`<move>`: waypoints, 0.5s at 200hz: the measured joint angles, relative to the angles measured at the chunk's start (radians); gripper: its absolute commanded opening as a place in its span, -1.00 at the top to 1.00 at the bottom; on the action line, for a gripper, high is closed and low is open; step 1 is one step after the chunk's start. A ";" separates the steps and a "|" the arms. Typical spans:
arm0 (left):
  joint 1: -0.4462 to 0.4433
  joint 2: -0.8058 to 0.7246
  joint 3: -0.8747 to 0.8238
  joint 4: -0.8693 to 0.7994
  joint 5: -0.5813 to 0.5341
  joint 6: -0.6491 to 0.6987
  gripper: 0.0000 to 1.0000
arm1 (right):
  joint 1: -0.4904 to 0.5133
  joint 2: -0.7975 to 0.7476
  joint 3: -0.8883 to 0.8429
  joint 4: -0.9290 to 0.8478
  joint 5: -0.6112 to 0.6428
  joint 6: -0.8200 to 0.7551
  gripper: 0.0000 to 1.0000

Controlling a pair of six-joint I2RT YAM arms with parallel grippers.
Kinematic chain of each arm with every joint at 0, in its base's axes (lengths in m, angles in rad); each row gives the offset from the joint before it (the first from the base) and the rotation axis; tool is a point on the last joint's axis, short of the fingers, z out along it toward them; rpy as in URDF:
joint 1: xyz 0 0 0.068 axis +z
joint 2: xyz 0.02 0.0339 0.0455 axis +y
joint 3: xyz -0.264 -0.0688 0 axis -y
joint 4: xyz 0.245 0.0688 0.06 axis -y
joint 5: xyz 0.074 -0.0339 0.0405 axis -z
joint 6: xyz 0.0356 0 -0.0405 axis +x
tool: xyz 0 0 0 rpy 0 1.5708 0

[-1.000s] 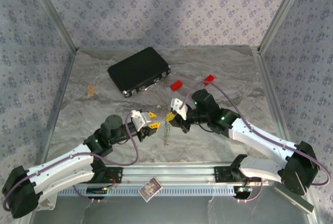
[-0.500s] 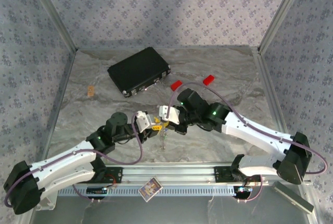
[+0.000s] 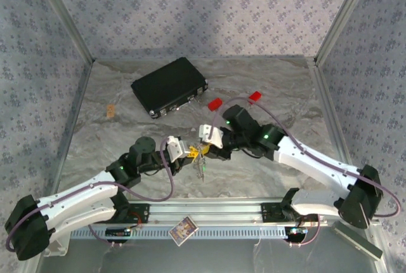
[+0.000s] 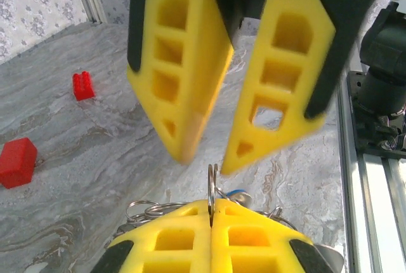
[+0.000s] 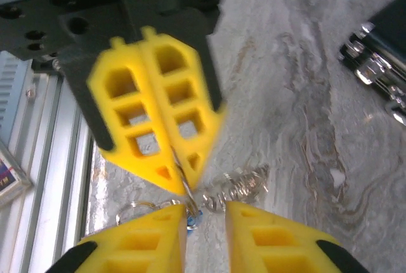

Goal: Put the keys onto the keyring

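Left gripper (image 4: 212, 204) pinched tight on thin silvery metal keyring (image 4: 212, 181), edge-up over grey marbled table (image 4: 76, 159); blue plastic key head (image 4: 238, 193) just beside. Right gripper (image 4: 209, 162) jaws apart, empty, tips near ring. Keep left pinch steady; bring right squarely onto exposed edge, close gently

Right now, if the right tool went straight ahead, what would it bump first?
Probably the keyring pinched by the shut left tool, directly ahead; depth is unclear.
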 measured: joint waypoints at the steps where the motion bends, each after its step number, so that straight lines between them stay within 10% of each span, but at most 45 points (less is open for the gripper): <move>1: 0.000 0.000 -0.001 0.002 0.000 -0.003 1.00 | -0.004 -0.005 -0.005 0.005 -0.002 0.005 0.43; 100: 0.000 0.001 -0.085 0.204 -0.019 -0.114 1.00 | -0.023 -0.134 -0.222 0.296 -0.041 0.178 0.42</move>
